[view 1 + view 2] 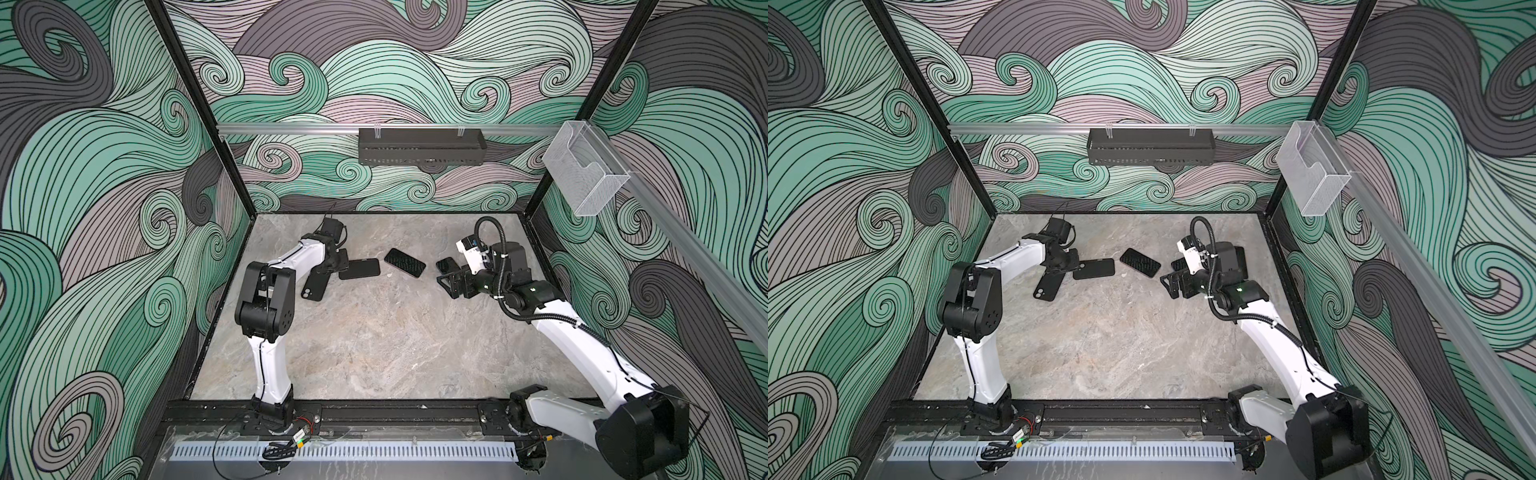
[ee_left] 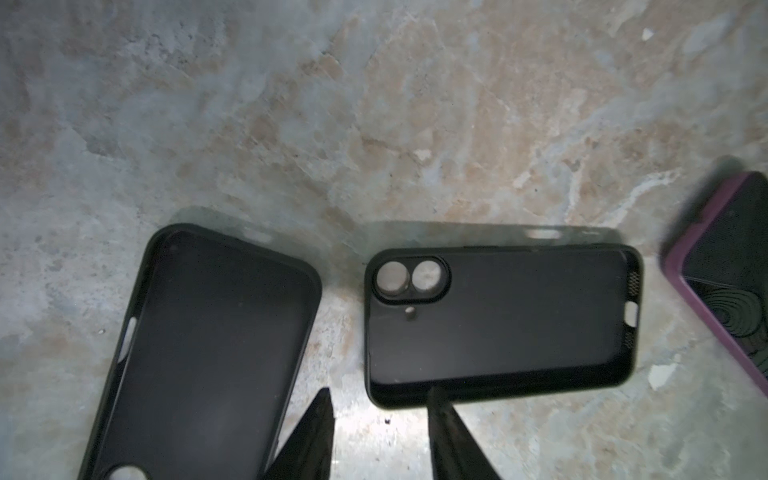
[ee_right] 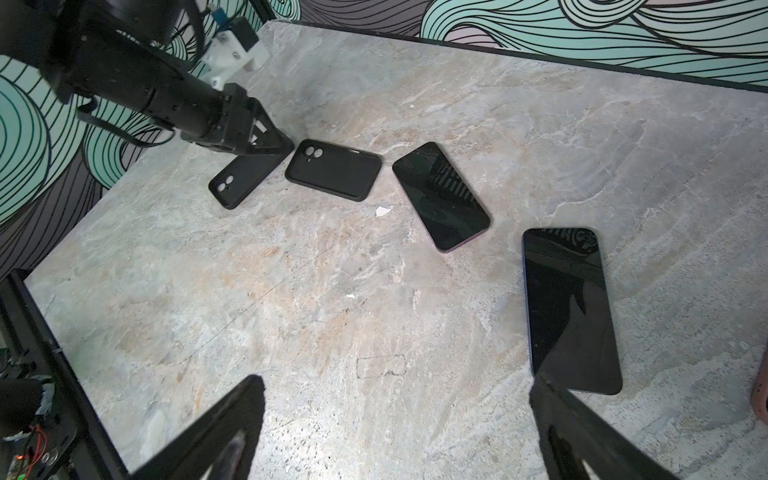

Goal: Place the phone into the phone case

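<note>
Empty case point(image 2: 498, 324) at narrow left gripper point(image 2: 380, 392).
Shows phone point(image 3: 565, 299) whole only from right wrist, by wide right gripper point(image 3: 397, 382).

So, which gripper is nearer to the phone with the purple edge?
Right. The right gripper is open beside the second phone, which lies next to the purple-edged phone. The left gripper is farther, at a black case lying between it and that phone.

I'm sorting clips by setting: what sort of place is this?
Probably a robot test cell, not a home: two arms mounted at a marble-look tabletop, wave-patterned panels walling it in, phones and empty cases laid out.
</note>
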Controlling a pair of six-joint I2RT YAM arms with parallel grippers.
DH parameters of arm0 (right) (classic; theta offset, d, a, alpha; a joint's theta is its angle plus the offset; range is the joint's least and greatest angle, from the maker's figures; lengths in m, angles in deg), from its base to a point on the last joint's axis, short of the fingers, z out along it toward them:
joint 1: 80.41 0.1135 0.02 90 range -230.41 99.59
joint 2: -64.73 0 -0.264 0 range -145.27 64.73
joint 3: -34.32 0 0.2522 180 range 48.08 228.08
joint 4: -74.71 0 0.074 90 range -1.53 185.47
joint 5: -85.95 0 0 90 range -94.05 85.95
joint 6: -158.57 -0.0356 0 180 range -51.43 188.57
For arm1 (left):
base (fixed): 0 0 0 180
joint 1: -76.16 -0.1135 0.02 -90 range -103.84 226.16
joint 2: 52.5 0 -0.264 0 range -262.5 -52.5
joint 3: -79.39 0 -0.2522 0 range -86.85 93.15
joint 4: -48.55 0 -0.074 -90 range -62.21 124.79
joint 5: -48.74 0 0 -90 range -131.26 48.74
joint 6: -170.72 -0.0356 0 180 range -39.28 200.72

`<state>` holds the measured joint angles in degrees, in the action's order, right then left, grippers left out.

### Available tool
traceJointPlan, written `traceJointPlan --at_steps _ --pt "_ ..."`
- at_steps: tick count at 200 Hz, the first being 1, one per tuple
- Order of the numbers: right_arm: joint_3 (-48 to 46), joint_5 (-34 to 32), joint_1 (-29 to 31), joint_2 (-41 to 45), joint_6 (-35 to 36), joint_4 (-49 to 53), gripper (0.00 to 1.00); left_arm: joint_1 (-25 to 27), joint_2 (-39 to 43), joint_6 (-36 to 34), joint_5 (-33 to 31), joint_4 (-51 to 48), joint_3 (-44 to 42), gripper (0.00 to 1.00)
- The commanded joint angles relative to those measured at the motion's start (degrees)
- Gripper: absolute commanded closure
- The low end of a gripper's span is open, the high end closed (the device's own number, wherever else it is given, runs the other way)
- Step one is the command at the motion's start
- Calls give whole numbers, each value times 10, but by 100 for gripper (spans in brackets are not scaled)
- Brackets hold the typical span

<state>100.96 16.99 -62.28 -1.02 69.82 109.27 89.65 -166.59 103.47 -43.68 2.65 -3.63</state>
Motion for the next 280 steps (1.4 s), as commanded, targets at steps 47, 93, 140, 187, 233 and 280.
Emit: traceJointPlan --at_steps 47,93,140,187,233,280 --pt "-12 11 14 21 17 18 1 -5 -62 12 -33 -37 43 71" --pt "-11 5 17 21 17 19 1 -5 -73 11 -20 -34 40 77" --pt "-11 -1 18 20 19 22 1 -4 -80 9 -16 -37 39 85" --pt "-9 -8 18 17 20 24 1 -4 -71 12 -13 -43 33 93" --pt "-11 -24 19 19 20 23 1 -2 -39 9 -8 -49 19 100" --pt "-6 -33 20 10 19 31 1 3 15 3 -4 -64 -3 100"
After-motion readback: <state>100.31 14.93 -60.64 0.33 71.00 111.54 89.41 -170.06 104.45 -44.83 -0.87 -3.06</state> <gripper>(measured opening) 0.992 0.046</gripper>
